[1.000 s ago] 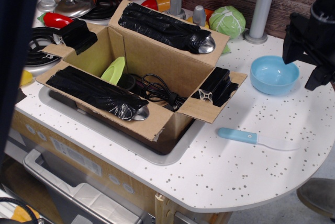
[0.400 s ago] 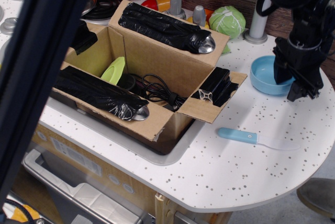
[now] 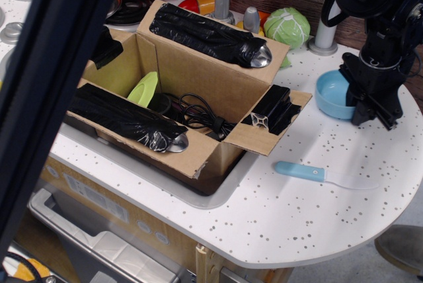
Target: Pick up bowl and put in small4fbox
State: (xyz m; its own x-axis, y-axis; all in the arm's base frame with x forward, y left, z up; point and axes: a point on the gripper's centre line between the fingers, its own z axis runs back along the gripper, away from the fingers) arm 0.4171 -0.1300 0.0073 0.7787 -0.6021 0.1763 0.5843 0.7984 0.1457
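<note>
A small, glossy light-blue bowl (image 3: 334, 95) sits upright on the white speckled worktop (image 3: 297, 210), near its right rear edge, its right half hidden behind the robot's black hand (image 3: 375, 116). The hand comes down over the bowl's right rim with its 2 fingers pointing at the worktop; whether they are spread, pressed together or pinching the rim cannot be told from this angle.

Between the bowl and the small4fbox (image 3: 182, 91) lies a strip of bare worktop, and the bowl stands just beside the box's right-hand flap. In front of the bowl, well apart from it, a toy knife (image 3: 324, 176) with a light-blue handle and white blade lies flat, with open speckled surface all around it out to the rounded front edge. Behind the bowl, a grey post (image 3: 327, 15) rises from the worktop near a green toy cabbage (image 3: 287, 26).

The brown cardboard box sits in a recessed sink (image 3: 198, 190), its 4 flaps folded outward and patched with crinkled black tape. Inside it are a lime-green object (image 3: 144, 88) leaning against the rear wall and a tangle of black cable (image 3: 198, 116). A dark out-of-focus bar (image 3: 46, 98) crosses the left of the view
</note>
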